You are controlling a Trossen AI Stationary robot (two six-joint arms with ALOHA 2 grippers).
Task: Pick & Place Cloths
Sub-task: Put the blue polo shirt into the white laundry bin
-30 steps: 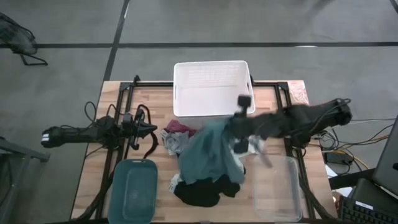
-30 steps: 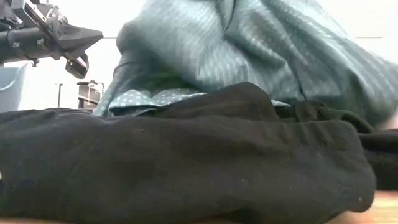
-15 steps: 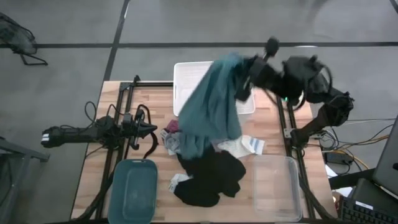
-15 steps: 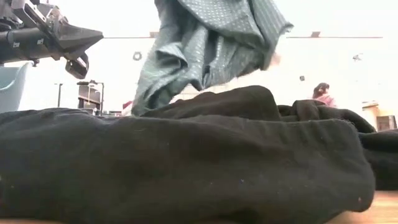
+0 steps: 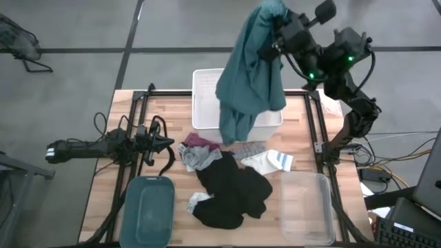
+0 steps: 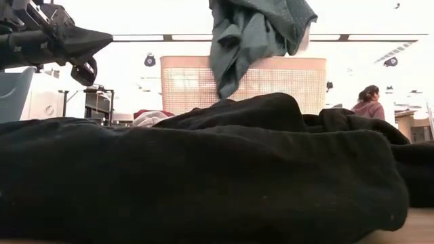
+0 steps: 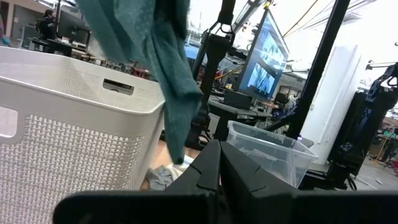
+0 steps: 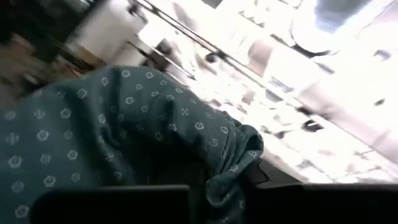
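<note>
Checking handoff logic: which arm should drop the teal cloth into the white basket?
Right. The right gripper already holds the teal cloth lifted over the white basket. The left gripper waits low at the table's left side, its fingers together and holding nothing.

**Materials & finishes**

Teal cloth [image 5: 249,76]: soft woven fabric, matt, small pale printed motif. Black cloth [image 5: 231,196]: thick matt fabric, slightly fuzzy. White basket [image 5: 203,103]: plastic w/ perforated lattice walls, semi-matt. Teal tub [image 5: 148,210]: smooth plastic, dull sheen. Clear bin [image 5: 306,207]: transparent glossy plastic. Table [image 5: 103,186]: light wood, visible grain, w/ black metal frame. Both arms: dark matt housings.
</note>
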